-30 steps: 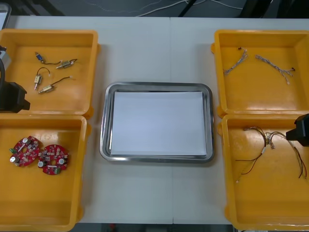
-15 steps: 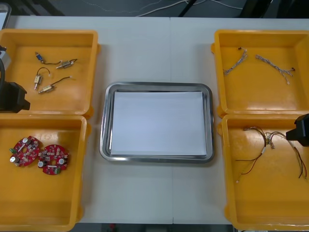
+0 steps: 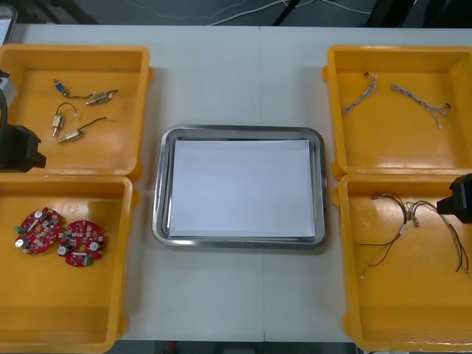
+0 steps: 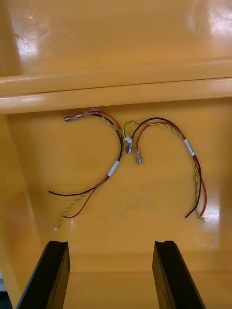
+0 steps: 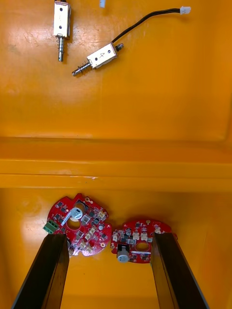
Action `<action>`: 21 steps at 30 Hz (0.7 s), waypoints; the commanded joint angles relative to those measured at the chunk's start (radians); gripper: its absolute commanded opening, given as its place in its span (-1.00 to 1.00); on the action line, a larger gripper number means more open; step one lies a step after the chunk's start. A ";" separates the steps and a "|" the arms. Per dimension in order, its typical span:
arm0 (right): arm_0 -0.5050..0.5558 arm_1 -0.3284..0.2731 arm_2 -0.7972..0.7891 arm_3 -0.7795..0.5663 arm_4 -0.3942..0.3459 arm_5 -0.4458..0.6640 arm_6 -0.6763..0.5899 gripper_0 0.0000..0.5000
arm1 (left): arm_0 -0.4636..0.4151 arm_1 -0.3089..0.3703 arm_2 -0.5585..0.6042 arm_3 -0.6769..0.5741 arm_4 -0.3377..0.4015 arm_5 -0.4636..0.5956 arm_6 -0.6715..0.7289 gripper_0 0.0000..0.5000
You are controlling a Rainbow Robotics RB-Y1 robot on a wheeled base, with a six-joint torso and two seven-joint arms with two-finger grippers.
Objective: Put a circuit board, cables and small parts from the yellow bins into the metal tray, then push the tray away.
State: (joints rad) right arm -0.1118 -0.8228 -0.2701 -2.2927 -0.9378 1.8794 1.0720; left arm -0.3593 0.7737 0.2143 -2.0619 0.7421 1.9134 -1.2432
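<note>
Front view crops both arms. Empty, the left gripper and right gripper gape; a finger overlaps one circuit board.

no text, label, brand or number can be read anywhere except a handwritten 4 on a silver solenoid. the print on the round red circuit boards is too fine to be made out, and the white sleeves on the red and yellow cables are seen blank.
</note>
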 commanded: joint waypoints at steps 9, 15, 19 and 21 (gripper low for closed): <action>0.015 0.010 -0.035 -0.028 0.004 -0.008 0.034 1.00 | 0.016 0.015 0.033 -0.023 -0.009 0.006 0.100 1.00; 0.015 0.010 -0.035 -0.028 0.004 -0.008 0.034 1.00 | 0.016 0.015 0.033 -0.023 -0.009 0.006 0.100 1.00; 0.015 0.010 -0.035 -0.028 0.004 -0.008 0.034 1.00 | 0.016 0.015 0.033 -0.023 -0.009 0.006 0.100 1.00; 0.015 0.010 -0.035 -0.028 0.004 -0.008 0.034 1.00 | 0.016 0.015 0.033 -0.023 -0.009 0.006 0.100 1.00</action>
State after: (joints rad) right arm -0.1118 -0.8228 -0.2701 -2.2927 -0.9378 1.8794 1.0720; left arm -0.3593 0.7737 0.2143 -2.0619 0.7421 1.9134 -1.2432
